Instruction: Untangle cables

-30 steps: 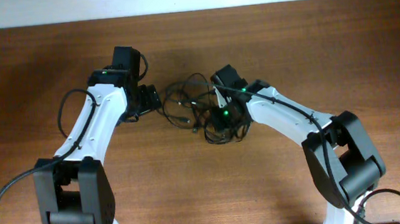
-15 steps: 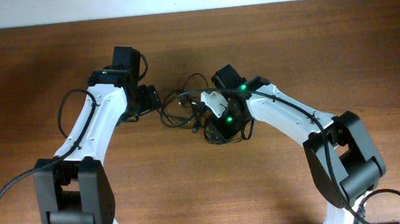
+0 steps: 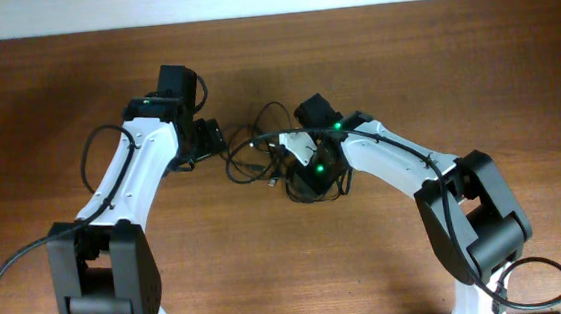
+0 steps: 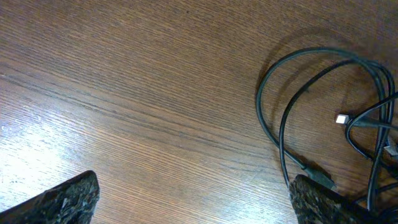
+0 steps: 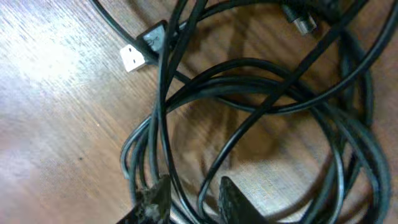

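The cables (image 3: 252, 144) are a knot of thin black cords lying mid-table between the two arms. My left gripper (image 3: 215, 140) is just left of the knot, open wide over bare wood (image 4: 199, 199); one cord loop (image 4: 281, 112) passes close to its right finger (image 4: 314, 199). My right gripper (image 3: 304, 182) is down on the knot's right part. In the right wrist view its fingers (image 5: 193, 202) stand narrowly apart, closing around two strands of the coiled cables (image 5: 249, 93). A white-tipped plug (image 5: 132, 58) lies at the upper left, and a small silver-tipped plug (image 4: 342, 118) shows in the left wrist view.
Brown wooden table (image 3: 433, 55) with a pale wall edge along the back. Thicker black arm cables (image 3: 9, 279) loop beside the left base and another (image 3: 536, 277) by the right base.
The right gripper has shifted slightly down in the knot, opening and then narrowing again on strands. The cord loops near it have been dragged a little. The left arm has stayed put.
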### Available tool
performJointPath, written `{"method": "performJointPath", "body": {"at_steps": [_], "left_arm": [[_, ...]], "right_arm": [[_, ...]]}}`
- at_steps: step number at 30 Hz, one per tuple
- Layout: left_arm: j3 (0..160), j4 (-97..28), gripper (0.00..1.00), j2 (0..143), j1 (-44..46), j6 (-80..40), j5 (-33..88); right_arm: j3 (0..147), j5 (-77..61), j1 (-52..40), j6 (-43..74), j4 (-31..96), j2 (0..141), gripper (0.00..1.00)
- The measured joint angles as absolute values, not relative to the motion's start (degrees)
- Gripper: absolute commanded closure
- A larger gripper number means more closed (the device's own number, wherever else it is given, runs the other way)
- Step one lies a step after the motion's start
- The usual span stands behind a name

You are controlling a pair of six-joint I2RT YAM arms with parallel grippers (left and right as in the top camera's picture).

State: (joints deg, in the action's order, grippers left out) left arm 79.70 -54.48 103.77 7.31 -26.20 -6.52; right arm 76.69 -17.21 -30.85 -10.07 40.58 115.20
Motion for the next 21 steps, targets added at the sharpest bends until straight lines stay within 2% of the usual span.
{"method": "performJointPath", "body": {"at_steps": [4,11,15,19,20,21], "left_arm": [[79.7,-54.5,0.01,103.8,7.3,-26.2,-6.5],[79.7,-54.5,0.01,103.8,7.3,-26.2,-6.5],[79.7,-54.5,0.01,103.8,7.3,-26.2,-6.5],[79.7,-54.5,0.01,103.8,7.3,-26.2,-6.5],[79.7,-54.5,0.01,103.8,7.3,-26.2,-6.5],[79.7,-54.5,0.01,103.8,7.3,-26.2,-6.5]], "right_arm": [[76.7,-13.0,-30.9,-9.1,39.1,115.3,0.96],[76.7,-10.8,-30.9,2.5,36.4,115.3,0.96],[80.3,-11.4,-30.9,4.1,42.7,115.4,0.95],[86.3,-9.6,-30.9,5.0,46.7,115.4,0.8],[86.6,-7.9,-30.9,6.1,47.0,115.4,0.66],[86.6,-6.6,-30.7,7.0,47.4,115.4,0.58]]}}
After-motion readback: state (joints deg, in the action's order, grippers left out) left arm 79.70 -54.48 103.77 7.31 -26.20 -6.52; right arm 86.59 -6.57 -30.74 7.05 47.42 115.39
